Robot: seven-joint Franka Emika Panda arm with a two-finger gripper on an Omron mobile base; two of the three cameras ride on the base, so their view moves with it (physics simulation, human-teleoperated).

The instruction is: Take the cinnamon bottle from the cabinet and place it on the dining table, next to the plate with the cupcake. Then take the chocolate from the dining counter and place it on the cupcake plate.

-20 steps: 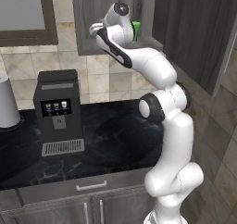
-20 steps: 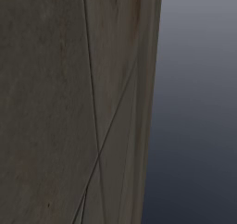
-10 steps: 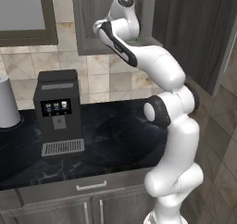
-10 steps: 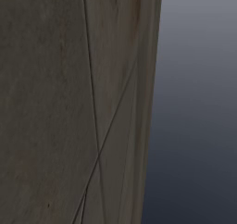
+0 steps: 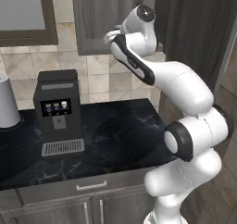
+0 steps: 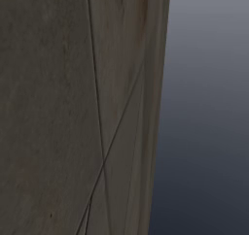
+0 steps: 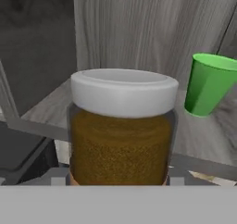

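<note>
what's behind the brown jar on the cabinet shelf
Behind the brown jar, off to its right, a green cup stands upright on the shelf before the grey back wall. The jar hides whatever is directly behind it.

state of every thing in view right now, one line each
cinnamon bottle: upright, lid on, close in front of the hand camera
green cup: upright, empty side up, on the cabinet shelf, apart from the bottle
coffee machine: upright on the black worktop

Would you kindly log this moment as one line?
stage: cabinet pickup | target: brown cinnamon jar with pale lid close before hand | beside: green cup | gripper: state unclear
</note>
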